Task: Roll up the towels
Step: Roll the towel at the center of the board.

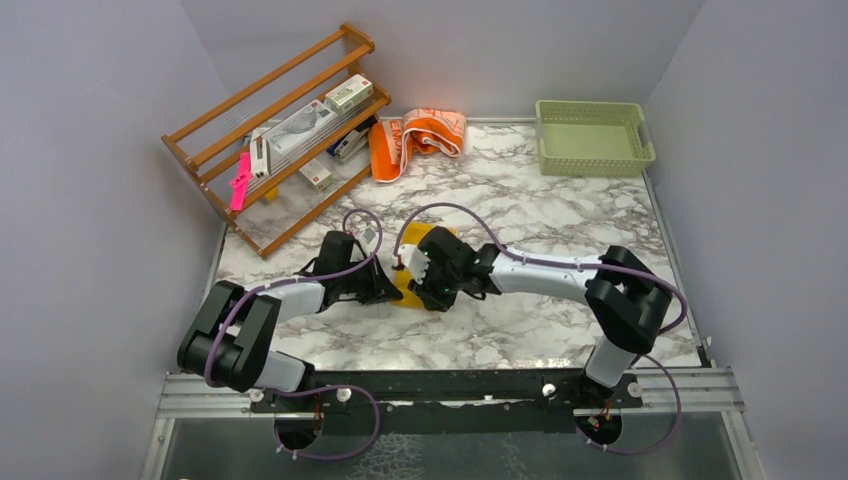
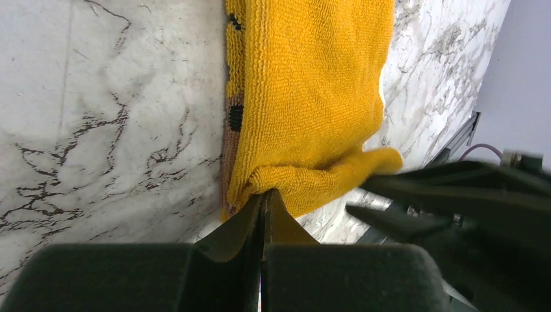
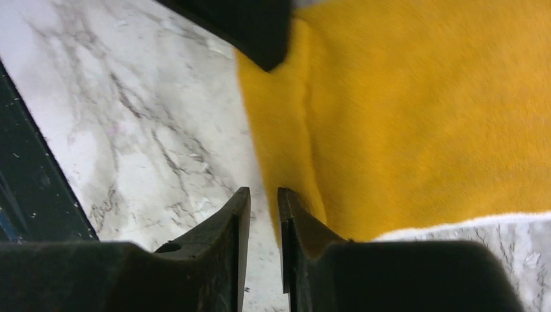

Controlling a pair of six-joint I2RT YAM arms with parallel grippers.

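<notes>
The mustard-yellow towel [image 1: 441,233] lies on the marble table [image 1: 520,200] at the centre, mostly hidden under both grippers. My left gripper [image 1: 385,290] is shut on a bunched near edge of this towel [image 2: 312,84], its jaws pressed together [image 2: 263,195]. My right gripper [image 1: 428,275] is just beside it. Its jaws [image 3: 263,195] stand a narrow gap apart with only marble between them, one finger against the towel's edge [image 3: 422,117]. The orange and peach printed towel [image 1: 420,135] lies crumpled at the back of the table, away from both grippers.
A wooden rack [image 1: 280,120] with several boxes and a pink tag [image 1: 240,180] stands at the back left. A pale green basket [image 1: 593,135] stands at the back right. Grey walls enclose the table on three sides.
</notes>
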